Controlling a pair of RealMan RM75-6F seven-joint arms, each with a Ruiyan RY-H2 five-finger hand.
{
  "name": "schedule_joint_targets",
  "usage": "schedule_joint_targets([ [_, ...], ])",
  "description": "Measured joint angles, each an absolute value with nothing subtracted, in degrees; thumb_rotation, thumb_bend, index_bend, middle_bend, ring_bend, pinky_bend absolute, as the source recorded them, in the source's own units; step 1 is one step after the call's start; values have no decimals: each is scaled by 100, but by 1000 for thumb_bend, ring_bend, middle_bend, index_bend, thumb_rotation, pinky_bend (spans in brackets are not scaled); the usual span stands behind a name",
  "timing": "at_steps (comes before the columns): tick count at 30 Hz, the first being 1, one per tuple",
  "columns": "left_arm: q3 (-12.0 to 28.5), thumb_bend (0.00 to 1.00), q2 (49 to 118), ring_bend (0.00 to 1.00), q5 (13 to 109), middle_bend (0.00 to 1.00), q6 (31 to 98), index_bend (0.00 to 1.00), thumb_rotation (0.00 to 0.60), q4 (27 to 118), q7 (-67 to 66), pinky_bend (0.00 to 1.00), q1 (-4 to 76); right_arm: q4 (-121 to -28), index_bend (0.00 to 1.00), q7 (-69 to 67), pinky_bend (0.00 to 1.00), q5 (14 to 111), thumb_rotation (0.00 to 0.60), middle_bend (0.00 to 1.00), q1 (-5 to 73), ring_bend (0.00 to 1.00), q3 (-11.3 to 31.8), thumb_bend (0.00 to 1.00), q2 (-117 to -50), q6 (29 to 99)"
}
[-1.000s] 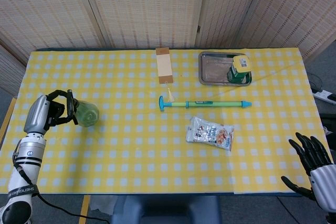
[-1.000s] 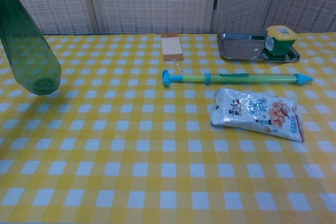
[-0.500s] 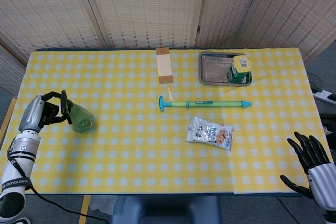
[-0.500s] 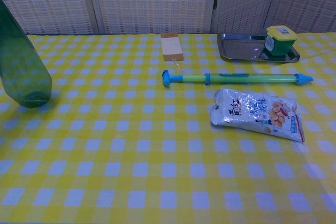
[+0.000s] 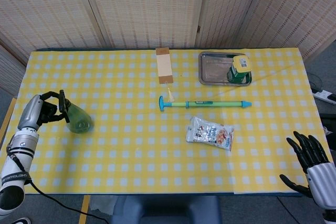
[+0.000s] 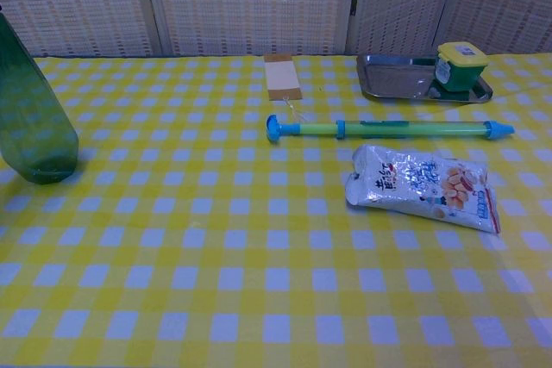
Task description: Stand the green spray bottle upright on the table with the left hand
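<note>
From the head view, my left hand [image 5: 48,111] grips the green spray bottle [image 5: 77,119] near the table's [image 5: 157,171] left edge. The chest view shows only the bottle's body, base held above the cloth. My right hand [image 5: 310,153] hangs empty, fingers spread, off the front right corner.

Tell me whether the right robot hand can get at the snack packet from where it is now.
Probably yes. The right robot hand is open at the table's near right corner, and only bare tablecloth lies between it and the snack packet.

Table [image 5: 131,150] with yellow check cloth. Held above it: green bottle [image 5: 77,119] at left edge. On the cloth: wooden block [image 5: 164,65], metal tray [image 5: 212,69], long green-blue pump [image 5: 205,104], snack packet [image 5: 210,132] just below pump.
</note>
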State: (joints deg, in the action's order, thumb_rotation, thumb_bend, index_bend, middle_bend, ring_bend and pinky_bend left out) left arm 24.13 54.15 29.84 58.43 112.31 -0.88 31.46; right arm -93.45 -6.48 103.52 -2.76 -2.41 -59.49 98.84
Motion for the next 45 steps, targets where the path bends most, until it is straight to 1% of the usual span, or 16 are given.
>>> schedule_joint_targets([
  [6, 2377, 434, 5344, 1000, 3134, 1000, 5627, 525, 600, 11158, 166, 1000, 3116, -9360, 0, -598, 0, 10343, 600, 0, -251, 0, -259, 197, -5934, 9803],
  [12, 2340, 433, 5284, 1000, 3385, 1000, 5482, 470, 600, 11102, 430, 1000, 3061, -9368, 0, -589, 0, 10336, 600, 0, -257, 0, -254, 197, -5938, 9823],
  [17, 2317, 378, 5250, 1000, 3483, 1000, 5453, 425, 600, 11076, 612, 1000, 3020, -9343, 0, -588, 0, 10344, 600, 0, -245, 0, -249, 197, -5941, 9818],
  [20, 2301, 363, 5239, 1000, 3527, 1000, 5446, 403, 600, 11041, 690, 1000, 3009, -9337, 0, -572, 0, 10340, 600, 0, -247, 0, -242, 197, -5946, 9832],
  [25, 2264, 357, 5237, 1000, 3612, 1000, 5447, 399, 600, 11011, 786, 1000, 2985, -9335, 0, -568, 0, 10321, 600, 0, -240, 0, -235, 196, -5950, 9817],
  [45, 2098, 274, 5188, 1000, 3954, 1000, 5312, 370, 600, 10900, 1206, 1000, 2840, -9341, 0, -572, 0, 10341, 600, 0, -251, 0, -234, 197, -5944, 9871],
])
